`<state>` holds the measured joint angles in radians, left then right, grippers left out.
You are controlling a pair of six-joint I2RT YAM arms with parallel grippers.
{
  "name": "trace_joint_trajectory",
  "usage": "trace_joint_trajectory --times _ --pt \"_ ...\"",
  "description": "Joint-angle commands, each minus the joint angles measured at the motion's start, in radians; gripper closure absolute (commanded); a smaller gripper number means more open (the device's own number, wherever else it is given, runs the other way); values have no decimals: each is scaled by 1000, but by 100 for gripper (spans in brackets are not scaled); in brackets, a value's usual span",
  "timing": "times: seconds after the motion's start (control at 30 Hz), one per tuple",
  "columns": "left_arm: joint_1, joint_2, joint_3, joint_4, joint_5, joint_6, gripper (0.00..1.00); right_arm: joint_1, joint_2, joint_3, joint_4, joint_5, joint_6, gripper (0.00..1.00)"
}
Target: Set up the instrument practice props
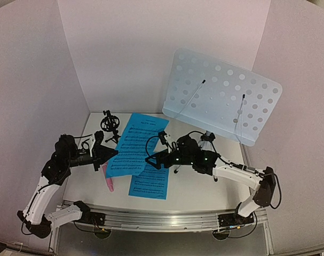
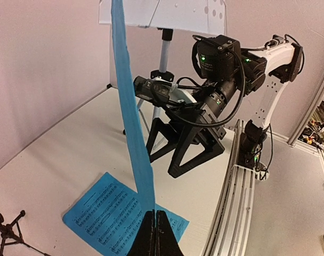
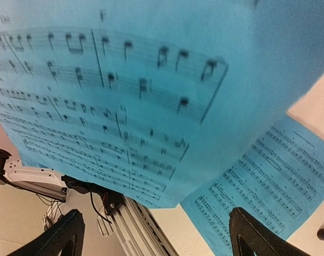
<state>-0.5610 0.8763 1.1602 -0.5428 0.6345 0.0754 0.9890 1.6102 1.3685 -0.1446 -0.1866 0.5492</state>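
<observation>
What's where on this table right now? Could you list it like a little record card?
left gripper: shut on the lifted blue page
right gripper: open beside that page, holding nothing
second blue page: flat on the table
music stand: upright, no pages on its desk
pink microphone: lying on the table by the left arm
mic mount: standing back left, without the microphone

Soft even light, faint shadows, fisheye edges, nearest blue page (image 3: 124,80) blurred.
</observation>
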Motion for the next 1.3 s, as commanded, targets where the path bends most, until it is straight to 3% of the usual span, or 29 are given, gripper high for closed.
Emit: trace_joint_trajectory --times 0.0,0.27,0.47,0.63,0.9,1.0,1.13,1.2,1.27 --pt "4 -3 102 -134 69 45 100 3 -52 28 106 -41 -60 8" --pt "5 -60 125 -158 74 25 100 0 -39 -37 365 -86 -116 8" --pt "4 -106 101 -139 59 48 100 0 -10 -22 413 -162 -95 12" --pt "4 -142 55 -79 47 12 100 0 30 21 489 -267 -34 32" --pt "4 -173 29 -54 -26 -48 100 4 49 46 540 -316 54 93" --pt "4 -174 25 -38 -56 -74 100 8 33 47 540 -305 57 100" --pt "4 -185 10 -22 -118 -108 100 13 2 58 487 -285 49 100" --pt "4 -187 5 -14 -136 -108 97 22 -10 95 401 -271 14 100" --pt "4 -183 4 -4 -150 -107 88 32 -23 142 301 -249 -40 100"
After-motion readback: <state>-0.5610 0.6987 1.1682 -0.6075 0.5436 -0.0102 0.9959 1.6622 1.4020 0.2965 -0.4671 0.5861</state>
